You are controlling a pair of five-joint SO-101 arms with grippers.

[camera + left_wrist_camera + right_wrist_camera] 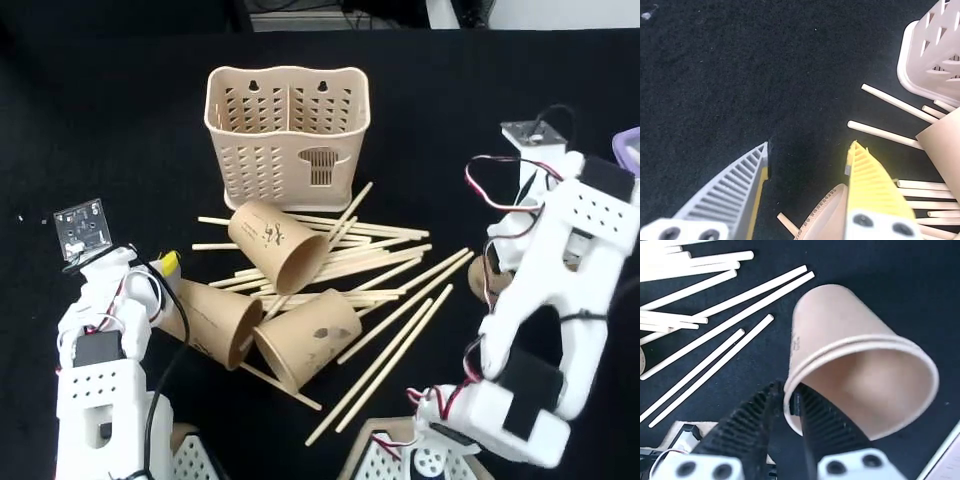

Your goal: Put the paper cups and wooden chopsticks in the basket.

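Observation:
The beige slotted basket (260, 160) stands upright at the back centre, its corner also in the left wrist view (935, 55). Three brown paper cups (280, 245) (215, 320) (310, 340) lie on their sides among several scattered wooden chopsticks (390, 300) on the black cloth. My left gripper (807, 147) is open at the closed end of the leftmost cup (827, 217), whose base rests against the yellow finger (867, 175). At the right of the pile, my right gripper (788, 390) is shut on the rim of another paper cup (855, 365) (487, 280), held tilted above bare cloth.
A purple object (628, 150) shows at the right edge. The arms' tan bases (380, 450) sit along the front edge. Black cloth (740, 75) stretches bare left of the basket and the pile.

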